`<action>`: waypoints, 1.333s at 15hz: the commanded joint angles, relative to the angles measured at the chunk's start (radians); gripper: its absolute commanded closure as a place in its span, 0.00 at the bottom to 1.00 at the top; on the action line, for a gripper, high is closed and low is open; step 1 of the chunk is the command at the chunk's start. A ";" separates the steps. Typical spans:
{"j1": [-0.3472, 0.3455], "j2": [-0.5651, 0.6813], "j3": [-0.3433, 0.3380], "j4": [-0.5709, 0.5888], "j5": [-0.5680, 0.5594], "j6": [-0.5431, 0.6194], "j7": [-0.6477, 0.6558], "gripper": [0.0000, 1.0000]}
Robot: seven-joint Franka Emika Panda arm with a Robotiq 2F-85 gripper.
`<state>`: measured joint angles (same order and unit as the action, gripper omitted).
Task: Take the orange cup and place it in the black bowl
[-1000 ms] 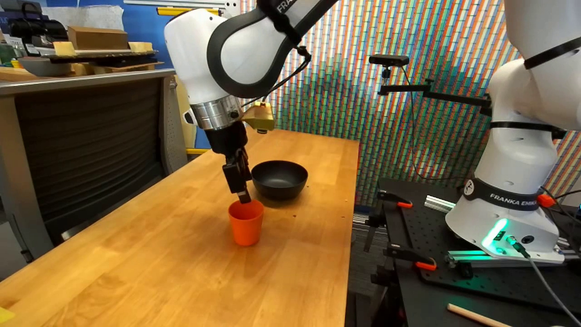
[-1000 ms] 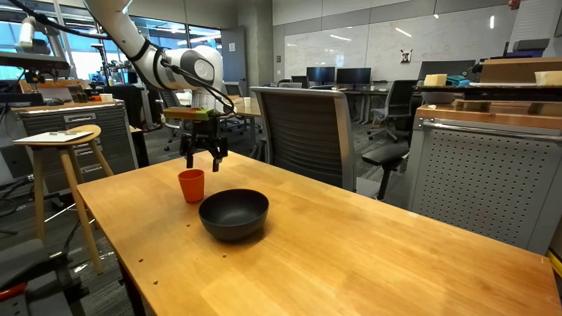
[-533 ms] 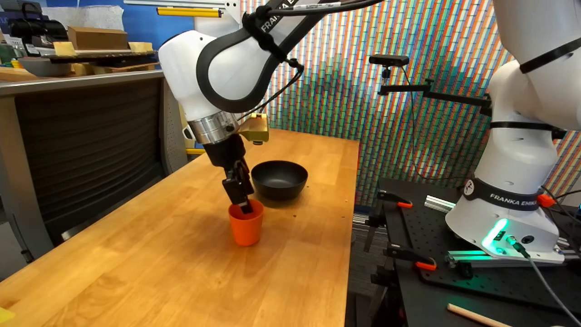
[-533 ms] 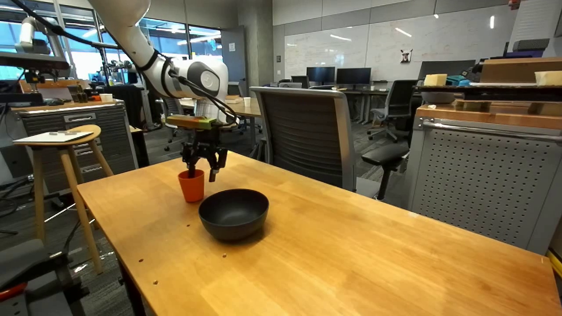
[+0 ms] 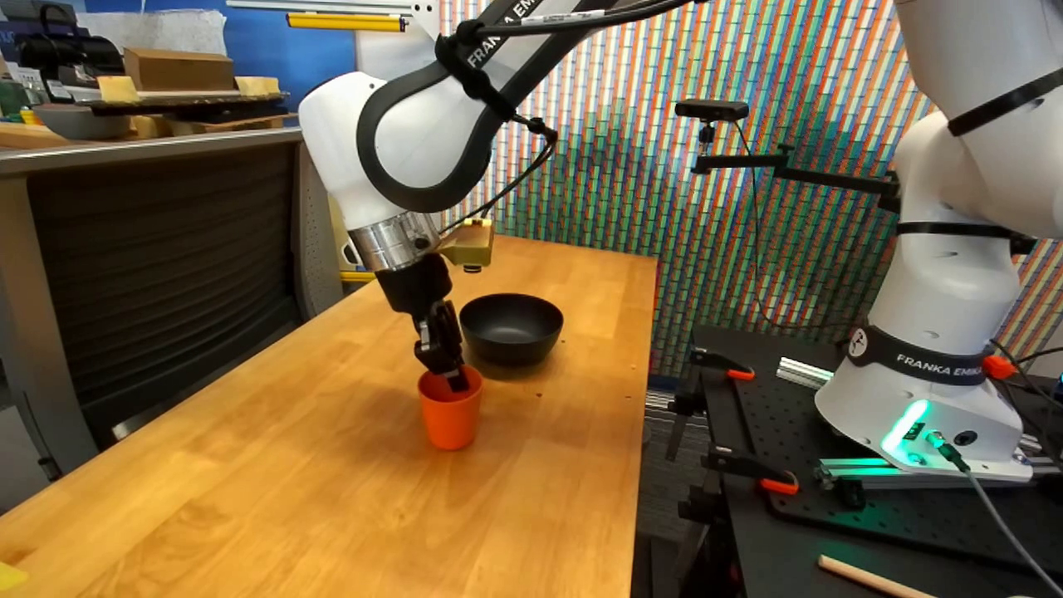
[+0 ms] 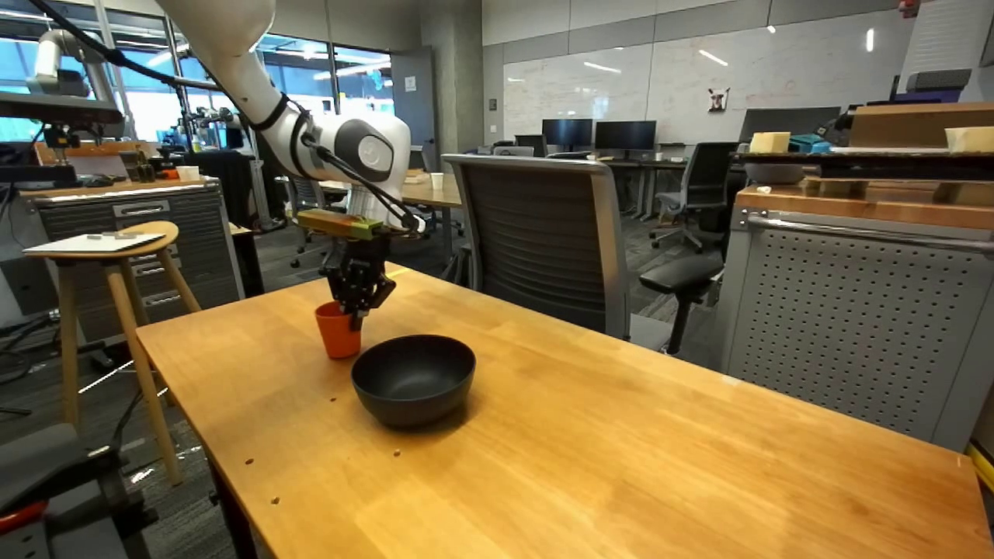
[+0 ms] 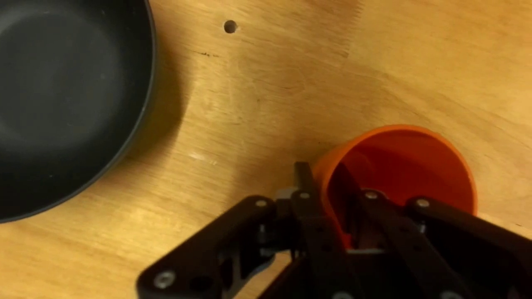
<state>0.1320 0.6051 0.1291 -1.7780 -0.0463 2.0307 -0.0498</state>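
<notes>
The orange cup [image 5: 451, 425] [image 6: 338, 340] [image 7: 419, 166] stands upright on the wooden table. My gripper [image 5: 457, 384] [image 6: 349, 314] [image 7: 323, 169] reaches down from above at a tilt and is shut on the near wall of the cup. One black finger [image 7: 305, 178] lies outside the rim on the bowl's side, the other reaches inside the cup, and the wall runs between them. How firmly they press is too dark to see. The black bowl [image 5: 511, 324] [image 6: 411, 400] [image 7: 62, 83] sits close beside the cup with nothing in it.
The wooden table [image 5: 332, 507] carries both things. A dark chair [image 6: 543, 241] stands against its long side. The robot's base [image 5: 922, 415] is mounted on a separate black table [image 5: 797, 531] across a gap.
The gripper has come down onto the cup's rim, with one finger entering the cup. Its fingers have then drawn together from wide apart. Cup and bowl have not shifted.
</notes>
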 commanded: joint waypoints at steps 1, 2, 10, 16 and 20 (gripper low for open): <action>-0.030 -0.057 0.020 -0.040 0.078 0.000 -0.041 1.00; -0.035 -0.078 0.019 -0.055 0.093 0.001 -0.046 1.00; -0.073 -0.445 -0.116 -0.296 0.004 0.021 0.133 0.98; -0.134 -0.490 -0.187 -0.368 -0.082 -0.029 0.223 0.98; -0.145 -0.425 -0.181 -0.361 -0.068 0.001 0.196 0.98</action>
<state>-0.0121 0.1463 -0.0603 -2.1509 -0.1112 2.0185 0.1420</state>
